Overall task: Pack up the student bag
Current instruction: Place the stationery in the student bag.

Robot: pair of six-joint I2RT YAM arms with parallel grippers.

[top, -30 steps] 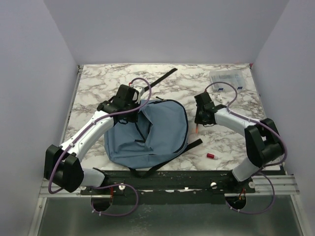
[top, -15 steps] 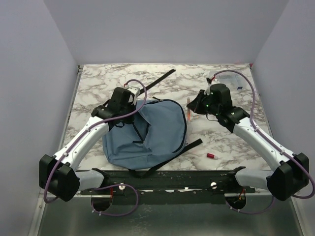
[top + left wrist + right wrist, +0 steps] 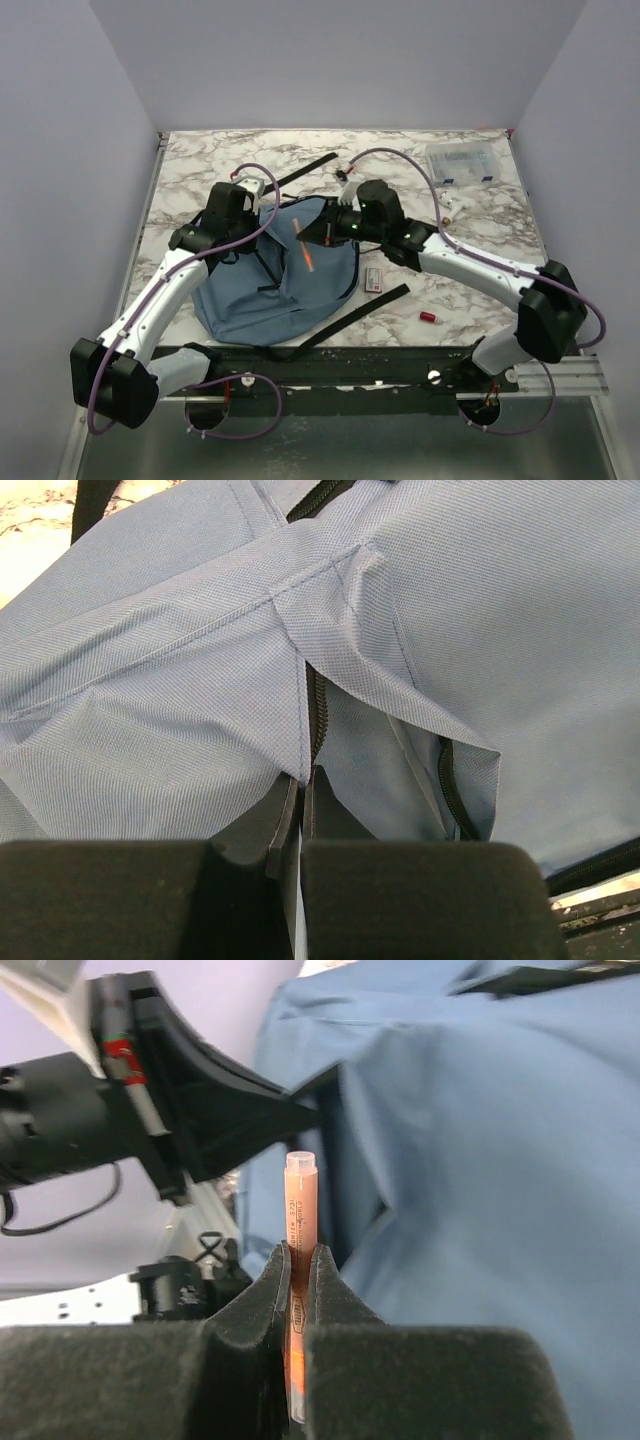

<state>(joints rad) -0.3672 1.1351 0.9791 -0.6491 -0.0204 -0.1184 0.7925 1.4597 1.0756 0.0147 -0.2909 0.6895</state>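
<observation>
The student bag, slate-blue with black straps, lies in the middle of the marble table. My left gripper is shut on the bag's fabric at its upper left, beside the dark zipper; in the left wrist view the left gripper pinches a fold of the bag. My right gripper hangs over the bag's top, shut on an orange pen. In the right wrist view the pen sticks up from the right gripper, in front of the bag and its dark opening.
A small eraser-like block and a small red item lie right of the bag. A clear plastic box stands at the back right. A loose black strap runs behind the bag. The left arm shows close in the right wrist view.
My right arm has swung left with the orange pen, from the table right of the bag to above it. The left gripper has pulled the bag leftward, uncovering the small block.
</observation>
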